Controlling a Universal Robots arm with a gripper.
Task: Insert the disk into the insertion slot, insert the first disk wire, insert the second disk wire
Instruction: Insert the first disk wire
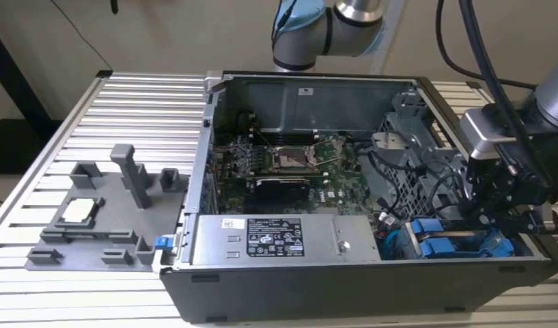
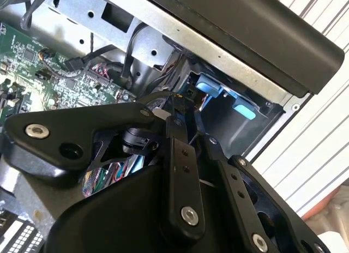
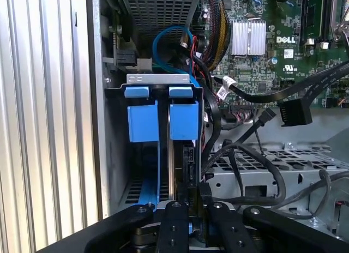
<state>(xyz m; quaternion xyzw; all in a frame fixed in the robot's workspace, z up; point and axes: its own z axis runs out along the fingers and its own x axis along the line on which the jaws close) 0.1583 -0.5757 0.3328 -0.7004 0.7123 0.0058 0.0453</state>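
Puts claw [image 3: 188, 208] low at the insertion slot [image 3: 116, 155], at the case's corner; claw nearly closed, most likely holding something. Looks seated in the slot: disk [image 3: 184, 121] in blue caddy, in line with claw. To do well: push straight along blue guides, stay square, avoid snagging black cables [image 3: 262, 122] just beside. Print on power-supply box [image 1: 279, 239] label and motherboard [image 3: 262, 56], not read off.

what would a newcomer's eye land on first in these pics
The open computer case with its green motherboard sits in the middle of the exterior view. Bright blue caddy tabs stand out in the drive bay at the case's corner on the exterior view's right, with the black gripper close by them.
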